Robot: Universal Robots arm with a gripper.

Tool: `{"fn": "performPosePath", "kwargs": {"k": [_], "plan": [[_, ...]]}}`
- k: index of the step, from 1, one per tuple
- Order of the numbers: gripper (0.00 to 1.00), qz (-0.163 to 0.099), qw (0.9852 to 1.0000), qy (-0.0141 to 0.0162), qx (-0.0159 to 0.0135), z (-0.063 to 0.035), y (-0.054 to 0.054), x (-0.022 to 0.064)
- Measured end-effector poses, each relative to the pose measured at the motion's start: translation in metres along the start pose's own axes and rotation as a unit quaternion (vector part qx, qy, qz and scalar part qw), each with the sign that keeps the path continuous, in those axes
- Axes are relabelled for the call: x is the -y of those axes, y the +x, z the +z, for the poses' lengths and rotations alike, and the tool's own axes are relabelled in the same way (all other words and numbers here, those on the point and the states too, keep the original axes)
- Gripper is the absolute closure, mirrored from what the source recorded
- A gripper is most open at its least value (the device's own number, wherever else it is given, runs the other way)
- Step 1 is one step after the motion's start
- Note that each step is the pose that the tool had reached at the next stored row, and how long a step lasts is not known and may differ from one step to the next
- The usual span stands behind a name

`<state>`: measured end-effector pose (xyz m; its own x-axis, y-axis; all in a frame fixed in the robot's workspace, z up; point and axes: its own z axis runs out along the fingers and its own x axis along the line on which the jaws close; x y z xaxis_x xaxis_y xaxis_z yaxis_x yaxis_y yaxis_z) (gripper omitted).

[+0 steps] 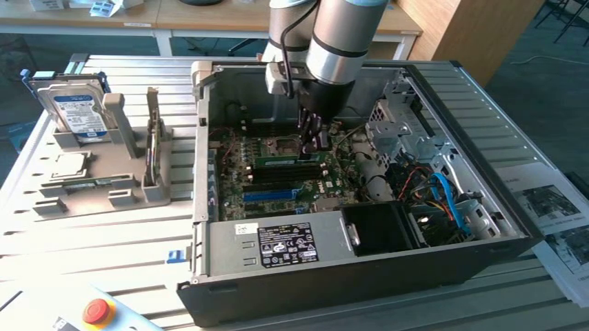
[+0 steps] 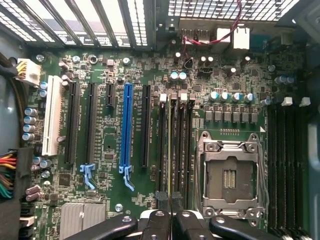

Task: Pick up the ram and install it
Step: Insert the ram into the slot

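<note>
— The ram (image 2: pixel 170 145): where is it found, and what is the gripper (image 2: pixel 170 222) seen to be doing?

— It is seen on edge, as a thin green line, above the black slots just beside the processor socket (image 2: pixel 230 175). The gripper's fingers are drawn together at one end of that stick. It is pinched between them.

— How much of the job is judged done?

— The pick-up is judged finished, since the stick is lined up with its slot inside the computer case (image 1: pixel 368 276). It is not yet pressed home, and the pale clips at the slot ends cannot be read as latched. The seating is therefore judged still to be done.

— And the materials, taken outward?

— The fingers are black, rounded and matt. The stick is thin, stiff board, and the slots below it are long, narrow, hard plastic. The socket is framed in bright bent metal. A blue slot (image 2: pixel 127 125) of glossy plastic is set well apart on the green motherboard (image 2: pixel 150 65), which is crowded with small round capacitors. The case is made of folded sheet steel, with a boxy labelled power supply (image 1: pixel 276 245) inside. It is carried on a desk (image 1: pixel 92 234) of ribbed pale metal, where a hard drive (image 1: pixel 78 110) is stood in a grey moulded holder (image 1: pixel 101 193).
</note>
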<state>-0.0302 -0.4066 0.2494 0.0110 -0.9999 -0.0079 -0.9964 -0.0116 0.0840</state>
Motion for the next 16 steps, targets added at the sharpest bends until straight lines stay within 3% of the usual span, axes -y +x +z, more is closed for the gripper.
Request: {"fn": "performPosePath", "kwargs": {"k": [16], "plan": [[0.88, 0.0, 1.0, 0.0, 0.0, 0.0026, 0.0038, 0.0001]]}}
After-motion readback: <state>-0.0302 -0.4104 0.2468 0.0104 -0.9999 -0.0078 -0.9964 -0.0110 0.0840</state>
